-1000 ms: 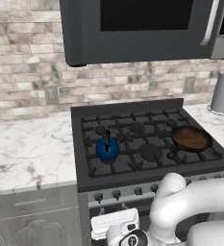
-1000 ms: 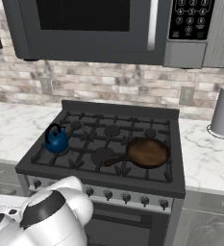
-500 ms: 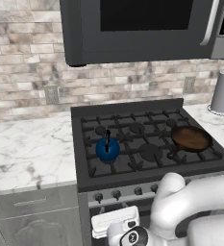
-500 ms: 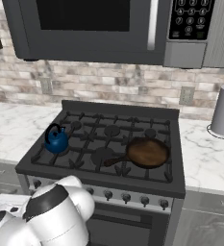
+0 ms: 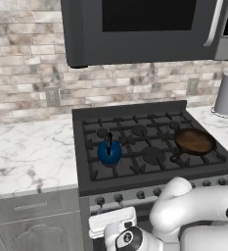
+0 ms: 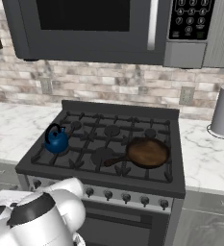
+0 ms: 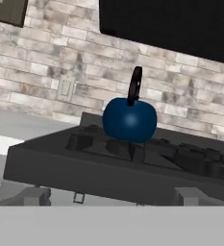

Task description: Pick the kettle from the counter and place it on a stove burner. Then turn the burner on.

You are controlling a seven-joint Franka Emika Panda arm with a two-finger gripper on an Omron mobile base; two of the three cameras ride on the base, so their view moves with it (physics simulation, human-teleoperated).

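Observation:
The dark-blue kettle [image 5: 109, 152] [image 6: 56, 141] [image 7: 130, 119] stands upright on the front-left stove burner [image 5: 105, 164], its thin black handle pointing up. My gripper [image 7: 112, 197] [image 5: 111, 220] is down in front of the stove, below its front edge and apart from the kettle. It looks up at the kettle. Its jaws stand wide open with nothing between them; one fingertip [image 7: 36, 196] shows low at each side of the hand view. The white marble counter [image 5: 27, 157] lies left of the stove.
A brown frying pan [image 5: 194, 141] [image 6: 147, 152] rests on the front-right grate. A row of small grey knobs [image 6: 126, 197] runs along the stove front. A grey canister [image 5: 227, 93] stands on the right counter. A microwave [image 6: 89, 29] hangs over the stove.
The arm has shifted only slightly, low in front of the stove. The kettle has not moved and the jaws stay open.

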